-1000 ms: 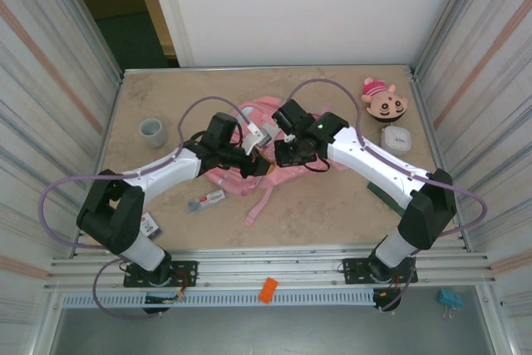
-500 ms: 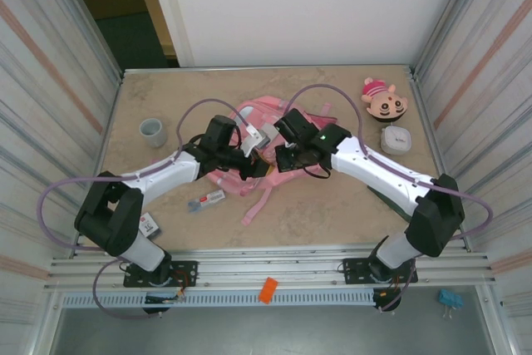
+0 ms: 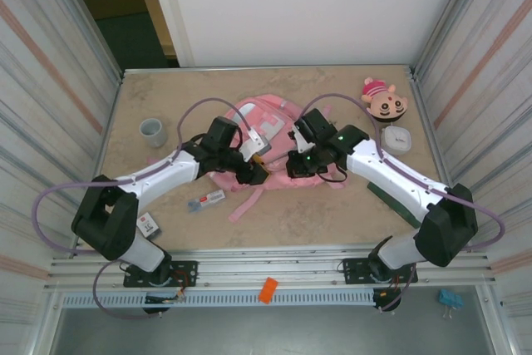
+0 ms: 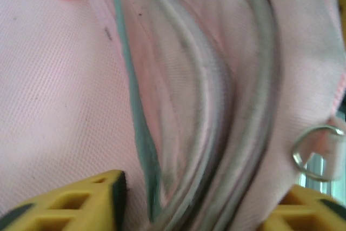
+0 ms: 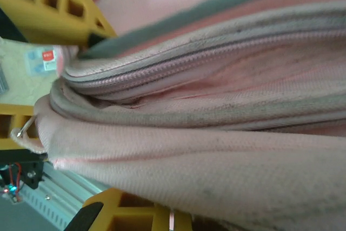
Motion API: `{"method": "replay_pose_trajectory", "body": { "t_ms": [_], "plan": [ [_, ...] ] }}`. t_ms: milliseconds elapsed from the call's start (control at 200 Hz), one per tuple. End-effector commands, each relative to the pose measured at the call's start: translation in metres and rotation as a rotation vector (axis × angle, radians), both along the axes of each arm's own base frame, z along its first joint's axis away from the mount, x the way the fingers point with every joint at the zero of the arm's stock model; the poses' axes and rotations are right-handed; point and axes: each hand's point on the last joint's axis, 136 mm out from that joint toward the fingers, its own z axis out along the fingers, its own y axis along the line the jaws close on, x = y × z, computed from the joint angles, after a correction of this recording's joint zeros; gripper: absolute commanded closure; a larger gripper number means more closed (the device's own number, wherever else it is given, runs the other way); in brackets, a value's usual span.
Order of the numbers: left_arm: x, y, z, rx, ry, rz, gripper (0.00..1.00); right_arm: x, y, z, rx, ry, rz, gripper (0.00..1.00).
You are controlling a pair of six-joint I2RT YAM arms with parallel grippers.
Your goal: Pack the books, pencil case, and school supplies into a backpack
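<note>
Beige, stone-patterned worktop [image 3: 332,214] fenced by ribbed metal walls, seen from above. At its middle lies the backpack [image 3: 268,115], the largest thing: soft pink woven fabric, crumpled flat, with pale grey zip strips running in long curved folds and a loose pink strap trailing toward the near edge. Two white arms reach in from the near corners and meet over its lower half.

The left gripper [image 4: 200,198] has blocky yellow lattice fingers; its jaws stand wide apart, with the folds of zip and fabric running between them and not pinched. The right gripper [image 5: 162,217] has its jaws closed together on a thin layer of the backpack's pink cloth, and the bunched zip edge rises above them.

Far right sits a pink-and-tan plush head [image 3: 384,100], and near it a white rounded-square box [image 3: 396,138]. A small grey cup [image 3: 152,130] stands upright at far left. The school supplies lie on bare worktop left of the backpack: a short grey-white stick-like pack [image 3: 206,200] with red marks, and nearer the left arm's base a tiny white square piece [image 3: 148,224]. A small metal ring [image 4: 316,152] hangs from the fabric beside one left finger.
</note>
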Motion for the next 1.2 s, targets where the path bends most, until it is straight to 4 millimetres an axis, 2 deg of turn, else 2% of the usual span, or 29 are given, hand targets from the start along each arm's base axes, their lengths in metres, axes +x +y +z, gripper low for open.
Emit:
{"method": "replay_pose_trajectory", "body": {
  "t_ms": [0, 85, 175, 321, 426, 526, 631, 757, 852, 952, 1047, 1122, 1193],
  "plan": [
    [-0.001, 0.015, 0.02, -0.043, 0.027, 0.131, 0.41, 0.001, 0.001, 0.004, 0.051, 0.025, -0.069, 1.0],
    [-0.002, 0.024, 0.036, -0.107, 0.086, 0.267, 0.4, 0.003, -0.002, -0.003, 0.025, 0.031, -0.101, 1.0],
    [0.004, 0.044, 0.043, -0.159, 0.126, 0.484, 0.39, 0.003, -0.002, -0.01, 0.015, 0.03, -0.111, 1.0],
    [0.008, 0.088, 0.019, -0.198, 0.279, 0.844, 0.4, 0.001, 0.008, -0.015, 0.041, 0.05, -0.093, 1.0],
    [0.009, 0.103, -0.004, -0.197, 0.352, 0.968, 0.42, -0.004, 0.013, -0.018, 0.036, 0.061, -0.074, 1.0],
    [0.016, 0.102, -0.018, -0.192, 0.37, 0.99, 0.41, -0.008, 0.019, -0.021, 0.038, 0.076, -0.066, 1.0],
    [0.031, 0.102, -0.036, -0.165, 0.394, 1.035, 0.4, -0.012, 0.027, -0.025, 0.054, 0.095, -0.066, 1.0],
    [0.059, 0.103, -0.058, -0.121, 0.435, 1.069, 0.39, -0.014, 0.036, -0.029, 0.061, 0.109, -0.069, 1.0],
    [0.09, 0.096, -0.065, -0.151, 0.456, 1.061, 0.39, -0.012, 0.044, -0.031, 0.081, 0.11, -0.069, 1.0],
    [0.125, 0.09, -0.06, -0.181, 0.453, 1.04, 0.39, -0.012, 0.053, -0.035, 0.089, 0.113, -0.066, 1.0],
    [0.153, 0.085, -0.041, -0.213, 0.423, 1.031, 0.39, -0.008, 0.058, -0.04, 0.091, 0.119, -0.081, 1.0],
    [0.16, 0.083, -0.024, -0.242, 0.42, 1.025, 0.39, -0.004, 0.058, -0.044, 0.081, 0.121, -0.107, 1.0],
    [0.152, 0.084, -0.014, -0.253, 0.444, 1.032, 0.39, -0.001, 0.057, -0.045, 0.072, 0.118, -0.125, 1.0]
  ]
}}
